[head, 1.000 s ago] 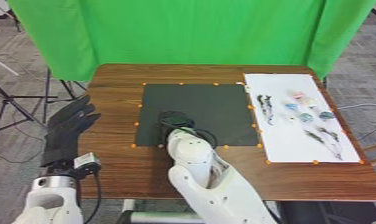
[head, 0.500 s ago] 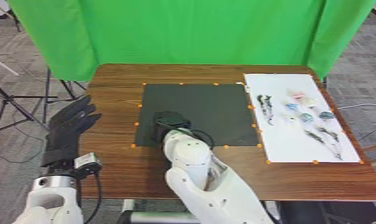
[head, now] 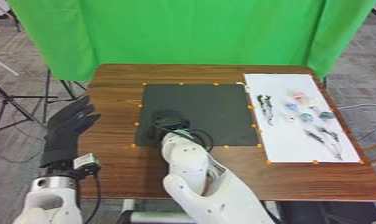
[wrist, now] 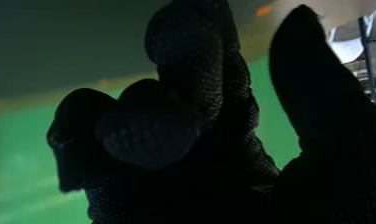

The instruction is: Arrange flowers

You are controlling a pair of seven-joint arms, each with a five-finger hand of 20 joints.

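While the white sheet (head: 287, 145) stays put at right, our right arm (head: 184, 159) drifts slightly left; our left hand (head: 65, 131) is spread, our right hand (wrist: 198, 185) closed on a dark sprig. Flower heads (head: 306, 118) remain on that sheet, arranging apparently under way.

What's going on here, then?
The robot looks to be arranging flowers. Its right hand is over the black mat, seemingly with a dark sprig in its grasp. Its left hand is open at the left edge of the table. Small pale blooms and dark sprigs lie on the white sheet to the right, and the arranging seems under way.
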